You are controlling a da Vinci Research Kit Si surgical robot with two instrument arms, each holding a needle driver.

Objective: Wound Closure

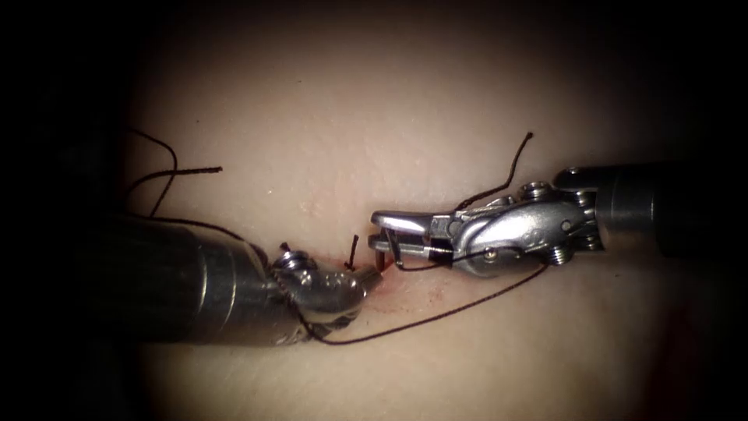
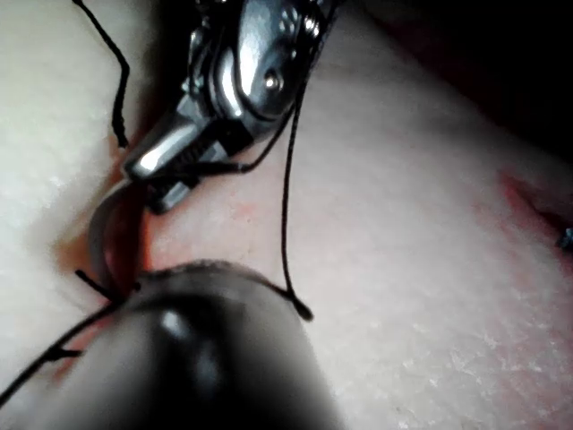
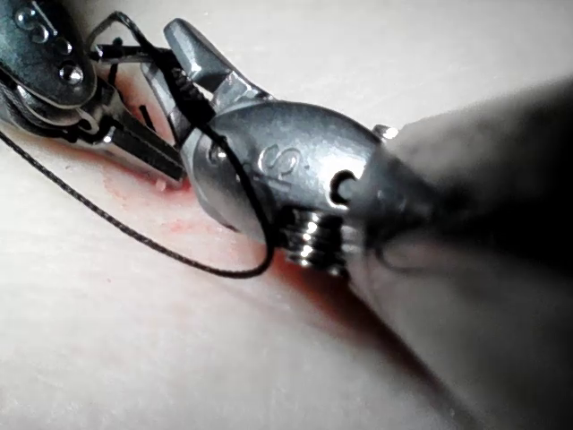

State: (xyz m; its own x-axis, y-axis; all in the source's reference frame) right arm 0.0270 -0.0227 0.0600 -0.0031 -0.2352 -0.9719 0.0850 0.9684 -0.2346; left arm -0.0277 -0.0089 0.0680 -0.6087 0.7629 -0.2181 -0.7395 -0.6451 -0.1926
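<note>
Finding the jaws of the right tool [image 1: 378, 238] standing apart in the endoscope view, reaching in level over the tissue [image 1: 389, 101]. Meeting there the left tool [image 1: 372, 274], jaws pressed together, tip touching the tissue at a smear of red fluid [image 1: 405, 296]. Trailing dark thread [image 1: 452, 312] in a slack curve from under the left tool's wrist across to the right tool's wrist, with a loose end rising above the right tool and a short cut end [image 1: 352, 251] standing upright just beside the left tool's tip.

Looking along the left arm's shaft in the left wrist view: catching the needle [image 2: 100, 237] as a grey arc, running from between the right tool's parted jaws down to the left tool, apparently clamped there near one end. Not managing to tell whether any of the needle is sitting in the tissue.

Showing, in the right wrist view, the right tool's jaws gaping wide with thread draped over its wrist, gripping nothing, and the left tool lying close beside them.
</note>
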